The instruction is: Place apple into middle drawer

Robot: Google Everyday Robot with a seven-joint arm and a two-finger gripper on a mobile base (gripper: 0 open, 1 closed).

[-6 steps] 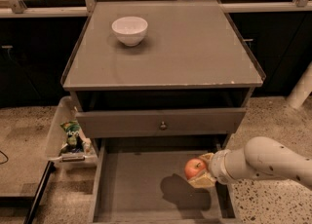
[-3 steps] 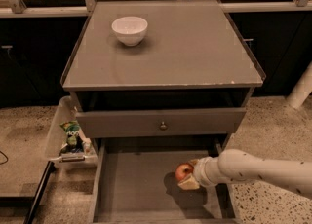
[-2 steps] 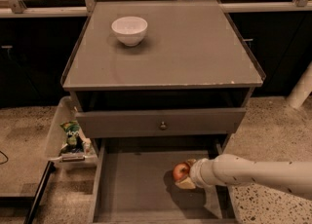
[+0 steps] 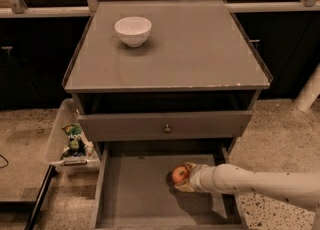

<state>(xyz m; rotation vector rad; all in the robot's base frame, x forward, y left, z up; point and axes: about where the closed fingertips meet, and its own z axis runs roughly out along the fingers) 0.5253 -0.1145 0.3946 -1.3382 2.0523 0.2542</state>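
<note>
The red-orange apple [image 4: 179, 174] is low inside the middle drawer [image 4: 135, 194], the wide open grey-brown tray at the bottom of the cabinet, at about the middle of its floor. My gripper [image 4: 184, 176] reaches in from the right on a white arm and its tan fingers [image 4: 189, 166] sit around the apple's right side, closed on it. Whether the apple touches the drawer floor I cannot tell.
Above is a drawer front with a small round knob [image 4: 167, 129]. A white bowl [image 4: 133, 30] stands on the cabinet top [image 4: 200, 49] at the back left. A clear bin [image 4: 62, 139] with a green snack bag [image 4: 74, 138] hangs at the cabinet's left side.
My arm has moved left and down into the open drawer, carrying the apple from the right part of the drawer to near its middle.
</note>
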